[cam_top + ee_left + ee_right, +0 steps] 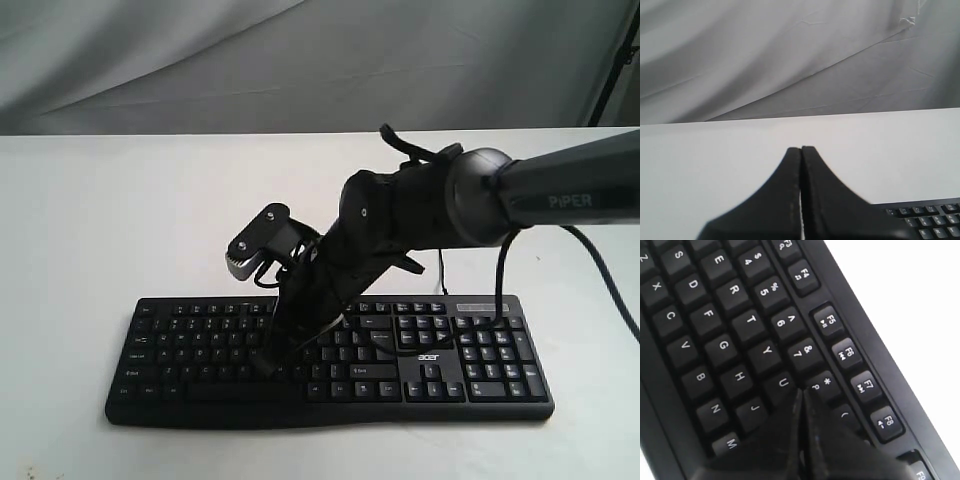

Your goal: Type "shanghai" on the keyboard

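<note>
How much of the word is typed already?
No screen shows, so done and leftover letters cannot be told. In hand: the right gripper, fingers shut, points down at the keyboard beside the U key. The left gripper hangs shut over the table.

I view the counter (80, 200) from its near side, angled down. My right wrist camera sits close above the keyboard (715, 340); the left catches only its corner.

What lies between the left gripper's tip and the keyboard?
The stretch is bare: the left wrist view shows only white table between the shut left gripper and the keyboard.
</note>
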Tool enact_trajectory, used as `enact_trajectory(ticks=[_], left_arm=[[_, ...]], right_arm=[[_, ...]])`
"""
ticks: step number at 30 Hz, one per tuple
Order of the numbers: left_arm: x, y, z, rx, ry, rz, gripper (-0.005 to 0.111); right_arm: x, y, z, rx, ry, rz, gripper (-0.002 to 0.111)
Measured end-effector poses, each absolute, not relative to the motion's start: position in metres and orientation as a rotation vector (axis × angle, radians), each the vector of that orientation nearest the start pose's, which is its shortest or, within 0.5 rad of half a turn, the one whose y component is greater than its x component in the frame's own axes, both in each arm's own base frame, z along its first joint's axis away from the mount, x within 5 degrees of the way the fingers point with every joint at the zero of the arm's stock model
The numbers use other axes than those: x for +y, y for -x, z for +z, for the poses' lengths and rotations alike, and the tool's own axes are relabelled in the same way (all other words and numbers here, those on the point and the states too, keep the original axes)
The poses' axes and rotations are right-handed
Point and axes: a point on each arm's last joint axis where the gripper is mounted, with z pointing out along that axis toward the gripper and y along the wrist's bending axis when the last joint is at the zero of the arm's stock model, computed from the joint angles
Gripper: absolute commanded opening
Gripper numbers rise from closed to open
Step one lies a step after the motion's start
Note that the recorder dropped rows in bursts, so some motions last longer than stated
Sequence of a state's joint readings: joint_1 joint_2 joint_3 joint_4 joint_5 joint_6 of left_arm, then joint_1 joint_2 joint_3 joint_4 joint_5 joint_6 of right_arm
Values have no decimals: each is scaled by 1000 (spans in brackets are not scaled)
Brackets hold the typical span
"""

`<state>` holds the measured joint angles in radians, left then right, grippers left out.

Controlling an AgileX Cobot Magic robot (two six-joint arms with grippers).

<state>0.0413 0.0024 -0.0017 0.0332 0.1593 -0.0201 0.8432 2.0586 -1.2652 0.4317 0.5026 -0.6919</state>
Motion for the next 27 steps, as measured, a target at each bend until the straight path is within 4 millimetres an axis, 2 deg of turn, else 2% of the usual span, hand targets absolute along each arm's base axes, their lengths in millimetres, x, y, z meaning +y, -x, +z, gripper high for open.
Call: enact_trajectory(ticks=[7,11,20,22,27], left_arm=[[3,-56,199,1644,28,46,0],[3,-56,199,1644,28,46,0],[3,-56,199,1644,28,46,0],[3,-56,199,1644,28,46,0],[3,-56,199,1644,28,46,0]], right_arm=[[316,-257,125,2305,1550,429,0],[314,-256,143,2273,1551,415,0],[295,-246,229,2117,1499,365,0],[289,-241,254,2062,1461,368,0],[265,-223,336,1823,1263,409,0]])
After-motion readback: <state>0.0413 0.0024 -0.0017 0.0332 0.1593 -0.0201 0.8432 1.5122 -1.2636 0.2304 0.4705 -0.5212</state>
